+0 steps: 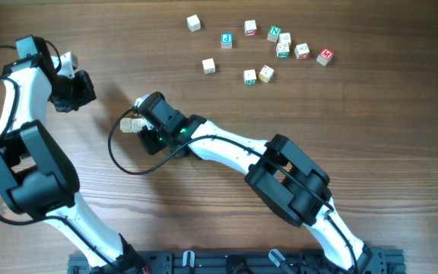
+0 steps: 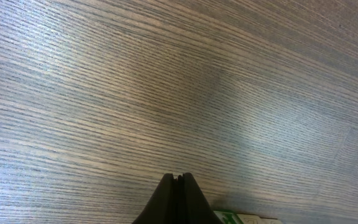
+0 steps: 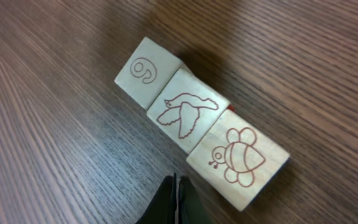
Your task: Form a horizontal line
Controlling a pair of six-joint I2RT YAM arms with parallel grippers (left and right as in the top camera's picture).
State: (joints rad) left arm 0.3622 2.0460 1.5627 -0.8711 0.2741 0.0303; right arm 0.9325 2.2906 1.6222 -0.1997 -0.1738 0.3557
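Observation:
The horizontal line point(image 3: 197, 124) is a row of three pale wooden cubes touching side to side, lying at a slant in the right wrist view. Their tops carry a 9, a bird and a bee in thin outline. In the overhead view only its left end point(image 1: 131, 125) shows, because the rest is under my right gripper point(image 1: 143, 119). My right gripper point(image 3: 176, 182) is shut and empty, just beside the bee cube. My left gripper point(image 2: 178, 178) is shut and empty over bare wood, far to the left point(image 1: 78, 90).
Several loose cubes with coloured letters point(image 1: 280, 46) lie scattered on the far side of the wooden table point(image 1: 226, 228). One cube with green print point(image 2: 247, 218) peeks in at the bottom edge of the left wrist view.

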